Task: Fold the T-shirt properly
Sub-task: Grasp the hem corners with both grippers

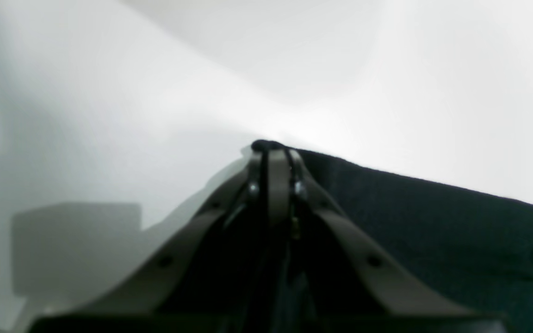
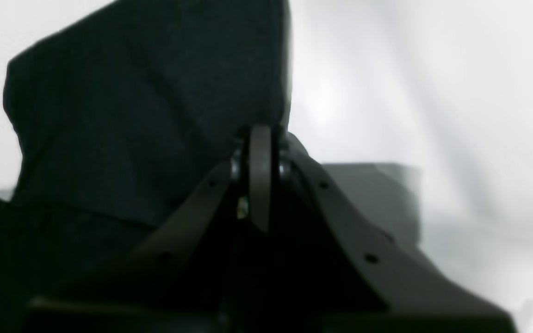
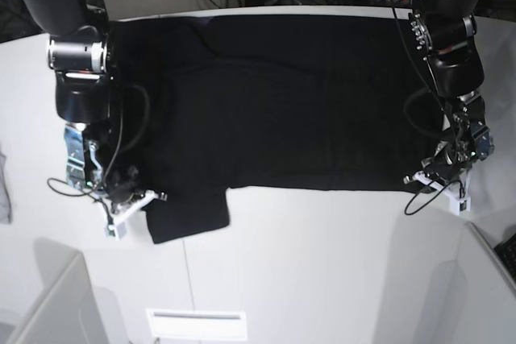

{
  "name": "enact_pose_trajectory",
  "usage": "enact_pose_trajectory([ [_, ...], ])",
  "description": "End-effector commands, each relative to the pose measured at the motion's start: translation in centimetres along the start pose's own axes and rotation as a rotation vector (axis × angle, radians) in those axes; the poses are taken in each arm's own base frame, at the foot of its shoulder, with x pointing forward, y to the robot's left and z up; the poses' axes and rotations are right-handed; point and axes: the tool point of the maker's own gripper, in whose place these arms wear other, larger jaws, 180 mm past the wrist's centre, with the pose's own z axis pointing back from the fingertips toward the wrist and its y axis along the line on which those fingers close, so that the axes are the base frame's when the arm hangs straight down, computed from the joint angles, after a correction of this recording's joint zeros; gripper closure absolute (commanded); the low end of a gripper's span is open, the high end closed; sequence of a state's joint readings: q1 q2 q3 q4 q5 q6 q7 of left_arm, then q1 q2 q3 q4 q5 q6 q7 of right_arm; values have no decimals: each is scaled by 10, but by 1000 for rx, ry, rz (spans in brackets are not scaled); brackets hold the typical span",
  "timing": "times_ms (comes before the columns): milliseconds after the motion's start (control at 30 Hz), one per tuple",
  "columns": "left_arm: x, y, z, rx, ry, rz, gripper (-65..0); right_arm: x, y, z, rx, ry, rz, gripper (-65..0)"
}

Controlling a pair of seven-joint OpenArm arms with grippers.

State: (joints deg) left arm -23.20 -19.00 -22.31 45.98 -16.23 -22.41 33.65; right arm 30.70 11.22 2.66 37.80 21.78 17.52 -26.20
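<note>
- T-shirt [image 3: 290,110] lies spread on the white bench [image 3: 322,271].
- Left tool [image 1: 273,147] pinches its hem corner.
- Right tool [image 2: 259,132] grips the sleeve edge.

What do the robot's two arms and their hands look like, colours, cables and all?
Both arms are thick black cylindrical segments with a silver band at a joint. Loose black cables loop alongside each forearm. Near the wrists sit white bracket-like parts. The left hand and right hand look alike: two dark grey-brown fingers tapering to the tip, with small round holes and shiny silver screws near the tip.
</note>
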Motion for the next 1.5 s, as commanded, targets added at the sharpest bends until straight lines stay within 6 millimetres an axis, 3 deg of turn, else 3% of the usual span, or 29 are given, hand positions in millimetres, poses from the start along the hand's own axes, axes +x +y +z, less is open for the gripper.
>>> enact_pose_trajectory([
  [0,11,5,7,14,-24,-29,0,31,0,8,4,-68,18,0],
  [133,27,2,24,24,-94,-91,0,32,0,10,2,-77,25,0],
  [567,34,-8,46,24,-162,-169,0,52,12,26,17,-165,84,0],
  [933,46,-19,79,-33,-200,-124,0,48,19,39,24,-209,122,0],
  [1167,35,-18,93,-23,-200,-158,0,47,-5,56,-16,-212,51,0],
  [1467,44,-29,110,-24,-223,-217,0,44,-1,71,-21,-196,84,0],
])
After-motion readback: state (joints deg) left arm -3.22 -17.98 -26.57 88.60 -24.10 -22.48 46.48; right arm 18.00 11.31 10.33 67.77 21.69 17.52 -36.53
